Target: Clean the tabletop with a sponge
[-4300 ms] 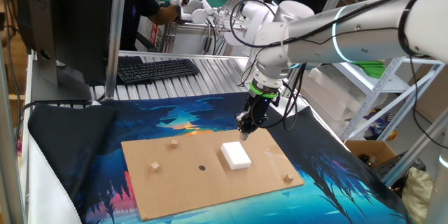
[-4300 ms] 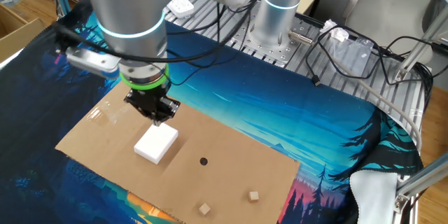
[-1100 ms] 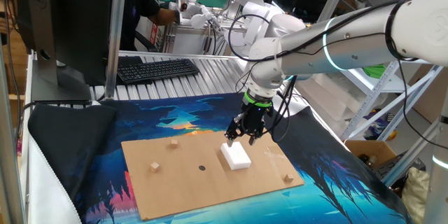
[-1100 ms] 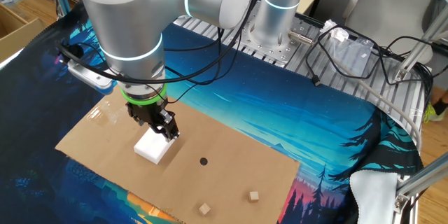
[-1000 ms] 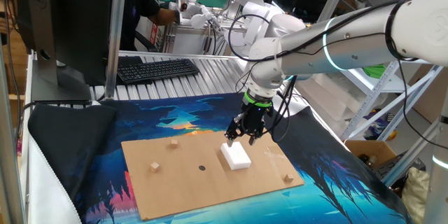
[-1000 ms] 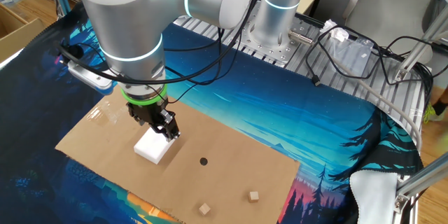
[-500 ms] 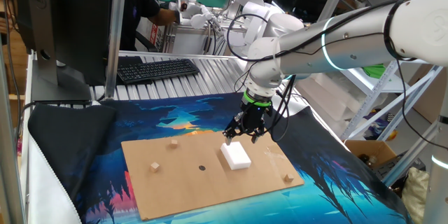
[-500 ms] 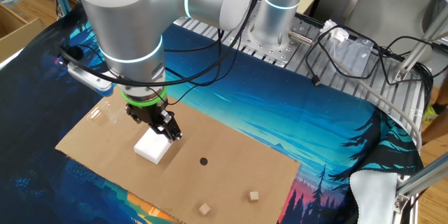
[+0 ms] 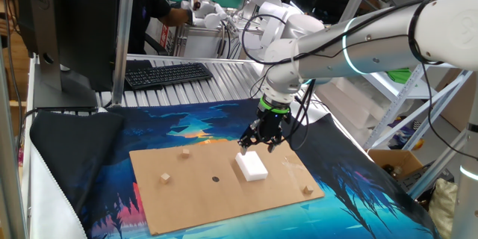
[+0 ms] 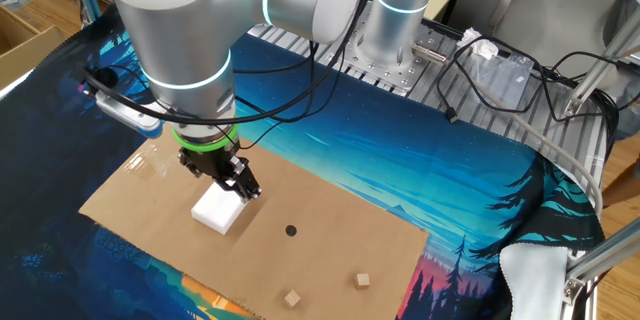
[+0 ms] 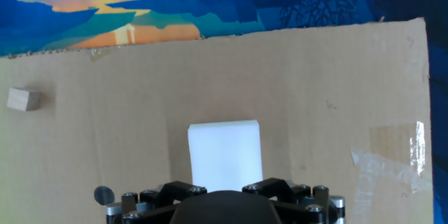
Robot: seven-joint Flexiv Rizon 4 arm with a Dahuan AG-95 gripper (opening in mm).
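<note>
The white sponge (image 9: 252,166) lies flat on the brown cardboard tabletop (image 9: 194,198), right of its small dark dot (image 9: 215,178). My gripper (image 9: 257,147) hangs just above the sponge's far end, open, with its fingers spread to either side and nothing held. The other fixed view shows the gripper (image 10: 222,182) over the sponge (image 10: 218,210) on the board (image 10: 350,245). In the hand view the sponge (image 11: 224,154) sits straight below the hand on the board (image 11: 322,105); the fingertips are hidden there.
Small tan wooden cubes lie on the board at the far left (image 9: 185,151), left (image 9: 164,178) and near right corner (image 9: 307,190). The blue printed mat (image 9: 358,194) surrounds the board. A keyboard (image 9: 168,73) and monitor (image 9: 67,22) stand behind.
Since 4.3 s ago the gripper has turned, opened its fingers and come down over the sponge's far end. Over the last second it has hardly moved. The sponge has stayed put.
</note>
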